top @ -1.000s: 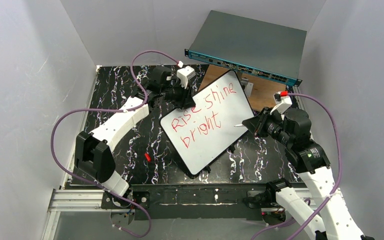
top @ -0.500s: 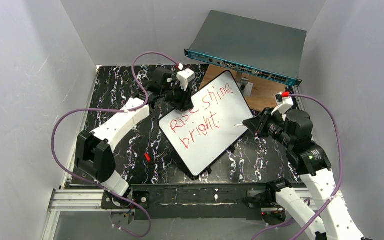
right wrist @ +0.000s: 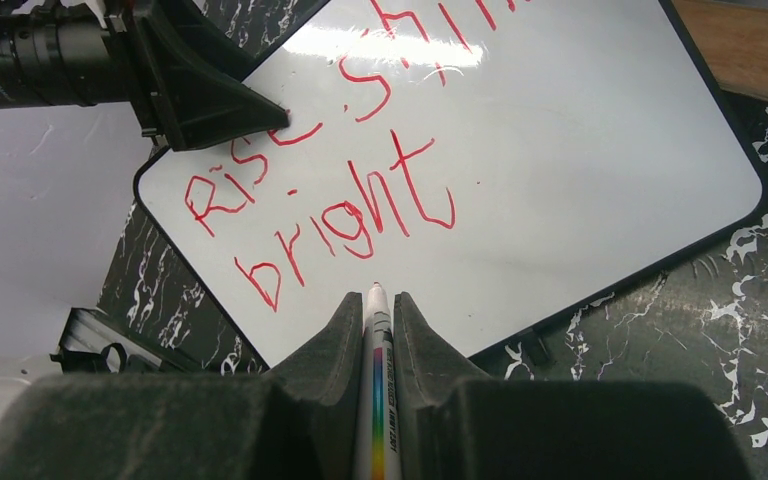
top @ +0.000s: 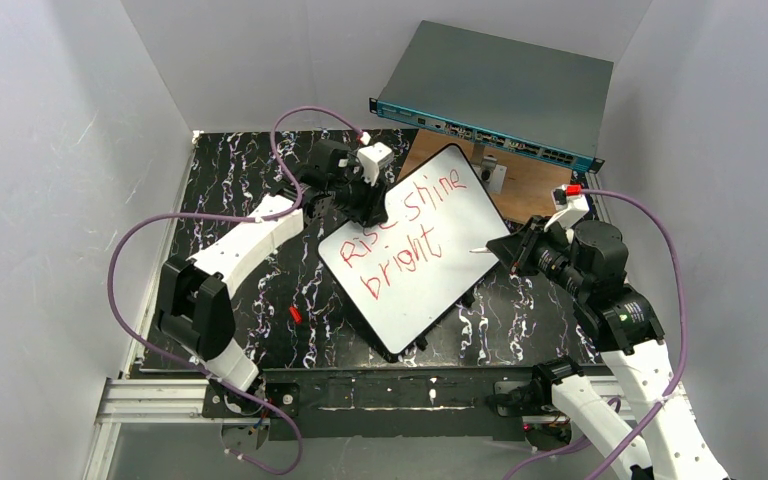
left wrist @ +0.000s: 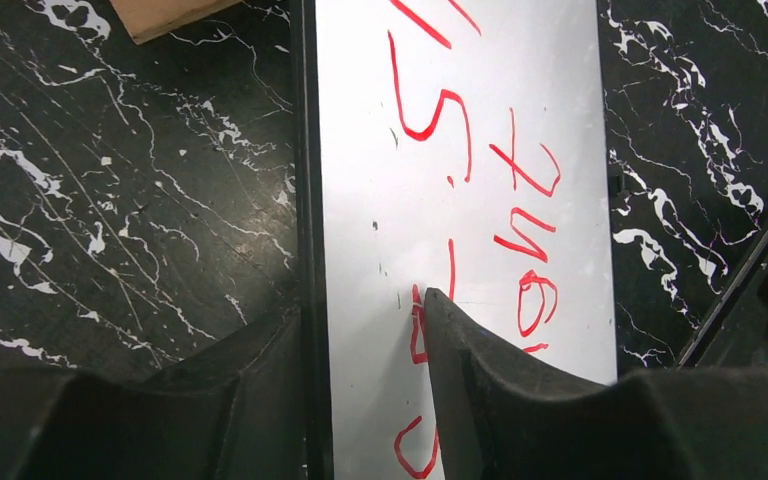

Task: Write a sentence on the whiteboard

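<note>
The whiteboard (top: 430, 290) lies slanted across the black marbled table, and the sentence (top: 400, 235) "Rise shine bright" stands on it in red, in two lines. My left gripper (top: 372, 208) straddles the board's upper-left edge. In the left wrist view its jaws (left wrist: 362, 308) stand apart, one finger (left wrist: 480, 380) over the white face (left wrist: 360, 150) beside red letters (left wrist: 520, 190), the other outside the dark rim. My right gripper (top: 495, 250) hovers at the board's right side, shut on a white marker (right wrist: 376, 380). The marker's white tip points at the board (right wrist: 560, 150) below "bright" (right wrist: 350, 225).
A grey metal box with a teal front (top: 500, 95) sits at the back right, with a brown wooden panel (top: 530, 190) under the board's far corner. A small red piece (top: 295, 314) lies on the table left of the board. Grey walls enclose the table; purple cables loop over both arms.
The left gripper's jaws have widened at the board's edge, and that arm shifted slightly. The board has shifted slightly. The right arm with the marker has barely moved.
</note>
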